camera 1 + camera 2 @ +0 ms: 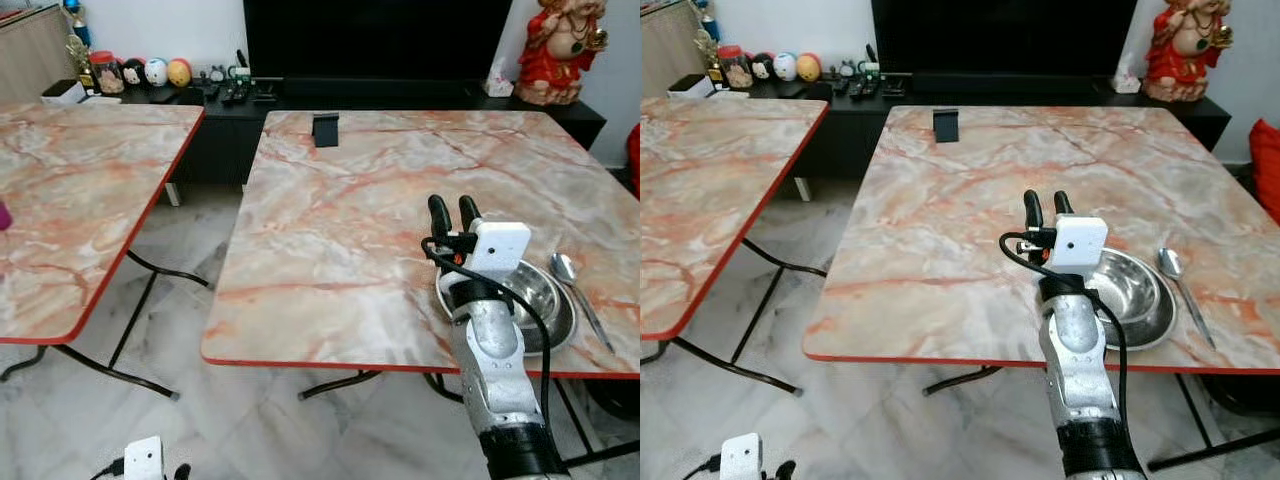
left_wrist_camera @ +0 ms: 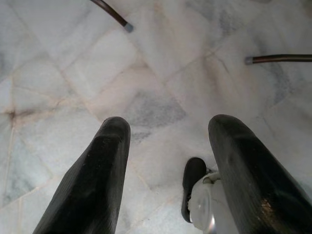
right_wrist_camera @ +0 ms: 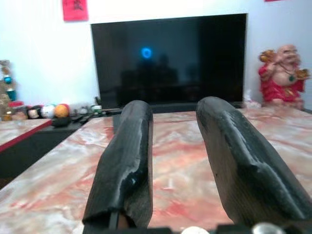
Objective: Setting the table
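With right gripper (image 1: 454,212) parted and empty at right of centre, above steel bowl (image 1: 535,290) and spoon (image 1: 580,295) at lower right on marble table (image 1: 330,230), better to descend slowly, avoiding bowl rim.

Silver right arm (image 1: 495,350) with a white wrist box (image 1: 497,246) (black cable looping alongside) and black fingers (image 1: 439,213).

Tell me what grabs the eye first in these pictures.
The right gripper stands out, raised with open, empty fingers over the marble table, just left of a steel bowl near the front edge. A spoon lies right of the bowl, and a red statue sits beside the dark TV behind.
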Robot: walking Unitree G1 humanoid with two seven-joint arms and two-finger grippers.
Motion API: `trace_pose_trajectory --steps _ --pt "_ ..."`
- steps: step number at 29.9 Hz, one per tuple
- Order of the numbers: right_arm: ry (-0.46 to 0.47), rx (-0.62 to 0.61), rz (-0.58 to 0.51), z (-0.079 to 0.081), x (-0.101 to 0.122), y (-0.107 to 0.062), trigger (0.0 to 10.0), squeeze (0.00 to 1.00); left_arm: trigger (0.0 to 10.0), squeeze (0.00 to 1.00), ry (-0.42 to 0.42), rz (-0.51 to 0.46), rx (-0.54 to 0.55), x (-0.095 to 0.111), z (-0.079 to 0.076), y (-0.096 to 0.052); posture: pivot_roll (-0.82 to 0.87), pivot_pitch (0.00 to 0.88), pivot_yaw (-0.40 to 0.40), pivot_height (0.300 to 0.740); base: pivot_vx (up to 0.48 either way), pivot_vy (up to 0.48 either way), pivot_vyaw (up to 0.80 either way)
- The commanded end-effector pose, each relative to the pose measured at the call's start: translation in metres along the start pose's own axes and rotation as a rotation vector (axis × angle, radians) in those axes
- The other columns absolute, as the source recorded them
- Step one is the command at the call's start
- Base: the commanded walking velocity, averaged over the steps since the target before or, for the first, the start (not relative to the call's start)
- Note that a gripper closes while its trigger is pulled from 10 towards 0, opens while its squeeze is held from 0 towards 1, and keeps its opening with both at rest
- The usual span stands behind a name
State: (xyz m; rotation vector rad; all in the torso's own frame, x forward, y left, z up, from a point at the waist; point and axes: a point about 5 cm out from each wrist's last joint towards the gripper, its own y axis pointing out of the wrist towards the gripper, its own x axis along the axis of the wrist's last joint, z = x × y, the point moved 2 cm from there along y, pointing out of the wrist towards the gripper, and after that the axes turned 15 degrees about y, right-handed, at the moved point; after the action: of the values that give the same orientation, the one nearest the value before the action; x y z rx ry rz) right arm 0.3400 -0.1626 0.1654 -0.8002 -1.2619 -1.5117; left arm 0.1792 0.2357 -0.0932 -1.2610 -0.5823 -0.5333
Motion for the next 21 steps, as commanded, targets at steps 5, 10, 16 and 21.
trace_pose_trajectory --steps 5,10,16,21 --pt "0.005 -0.008 -0.005 -0.0024 0.0024 0.0005 10.0 0.0 10.0 0.0 -0.004 0.008 -0.003 0.001 -0.0019 0.0008 -0.1 0.0 0.013 0.719 0.0 0.416 0.0" --pt "0.007 -0.004 -0.004 -0.0012 0.0022 0.001 10.0 0.0 10.0 0.0 -0.002 0.011 -0.006 -0.0009 -0.0021 0.0001 -0.1 0.0 0.015 0.719 0.0 0.0 0.0" --pt "0.01 0.0 -0.002 -0.0002 0.0015 0.0008 10.0 0.0 10.0 0.0 0.001 0.013 -0.009 -0.0032 -0.002 -0.0008 -0.1 0.0 0.017 0.719 0.0 0.235 0.0" --pt "0.011 0.002 0.001 0.0001 0.0007 0.0002 10.0 0.0 10.0 0.0 0.006 0.015 -0.012 -0.0036 -0.0016 -0.0008 -0.1 0.0 0.021 0.719 0.0 0.0 0.0"
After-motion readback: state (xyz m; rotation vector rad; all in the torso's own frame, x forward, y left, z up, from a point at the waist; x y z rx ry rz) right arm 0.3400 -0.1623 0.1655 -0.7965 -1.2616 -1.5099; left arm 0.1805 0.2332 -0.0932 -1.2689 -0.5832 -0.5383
